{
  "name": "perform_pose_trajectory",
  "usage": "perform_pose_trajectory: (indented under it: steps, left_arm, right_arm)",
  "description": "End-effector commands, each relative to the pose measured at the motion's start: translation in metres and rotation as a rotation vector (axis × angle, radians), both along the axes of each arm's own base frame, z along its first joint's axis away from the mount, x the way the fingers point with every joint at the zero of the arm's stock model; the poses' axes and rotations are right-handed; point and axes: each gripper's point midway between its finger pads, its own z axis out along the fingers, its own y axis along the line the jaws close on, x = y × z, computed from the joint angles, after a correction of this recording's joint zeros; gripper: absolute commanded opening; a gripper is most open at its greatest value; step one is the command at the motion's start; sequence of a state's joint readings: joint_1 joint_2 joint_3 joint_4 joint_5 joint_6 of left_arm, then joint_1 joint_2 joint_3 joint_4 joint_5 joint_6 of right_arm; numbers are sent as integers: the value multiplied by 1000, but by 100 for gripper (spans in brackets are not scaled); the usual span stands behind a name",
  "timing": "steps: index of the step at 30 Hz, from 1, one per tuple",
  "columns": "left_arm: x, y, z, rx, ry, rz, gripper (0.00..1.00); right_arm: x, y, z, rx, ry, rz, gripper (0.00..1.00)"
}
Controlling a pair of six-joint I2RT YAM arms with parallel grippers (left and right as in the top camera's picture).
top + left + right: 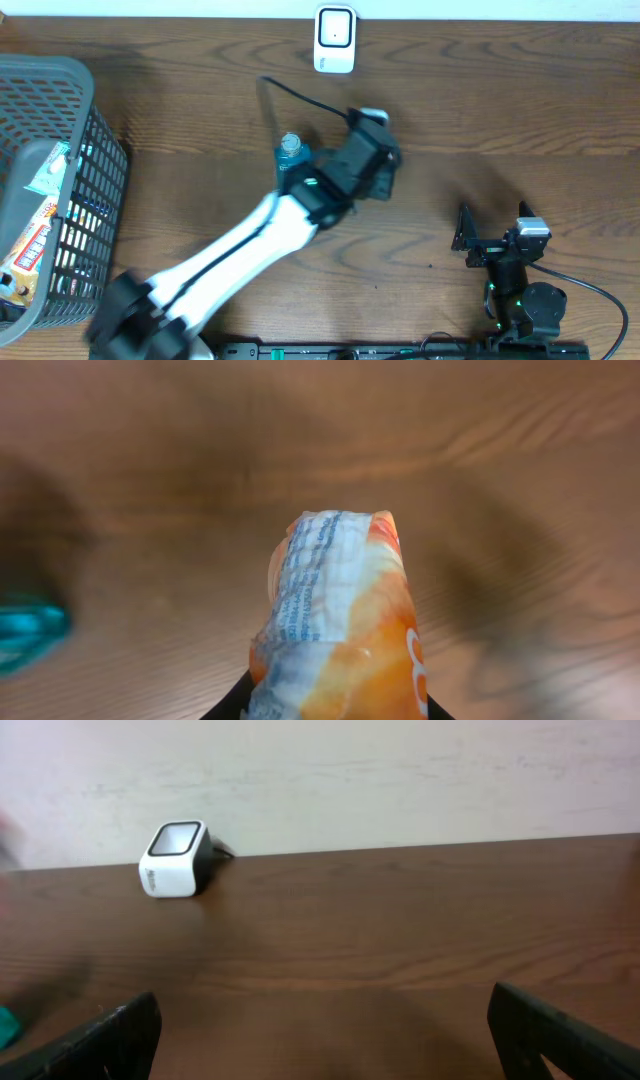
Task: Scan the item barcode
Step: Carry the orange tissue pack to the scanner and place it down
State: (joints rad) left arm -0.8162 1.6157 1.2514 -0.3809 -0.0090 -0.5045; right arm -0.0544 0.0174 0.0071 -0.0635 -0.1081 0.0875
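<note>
At the left, a basket (60, 110) of goods stands on the table (520, 120). Near the middle, the left pincer (335, 705) is closed on an orange and white packet (340, 610), held above the table. The step seems to be bringing it to the scanner (335, 40) at the far edge. The next move needs the barcode turned toward its window. The right pincer (493, 228) rests wide open, holding nothing.

Open tabletop (480, 120) lies between right pincer (493, 215) and scanner (334, 38); left arm (250, 240) crosses the middle
</note>
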Motion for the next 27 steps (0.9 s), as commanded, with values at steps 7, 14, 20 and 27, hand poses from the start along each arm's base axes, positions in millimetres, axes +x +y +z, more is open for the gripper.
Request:
perform_pose_trajectory:
  steps: [7, 14, 20, 27]
  left_arm:
    - [13, -10, -93, 75, 138, 150, 29]
    - [13, -10, -99, 76, 152, 164, 80]
    - [16, -13, -62, 23, 103, 155, 98]
    - [21, 3, 62, -75, -114, 107, 98]
  right_arm:
    - [0, 3, -1, 9, 2, 11, 99]
    - [0, 3, -1, 9, 2, 11, 99]
    - [0, 3, -1, 9, 2, 11, 99]
    - [0, 3, -1, 9, 2, 11, 99]
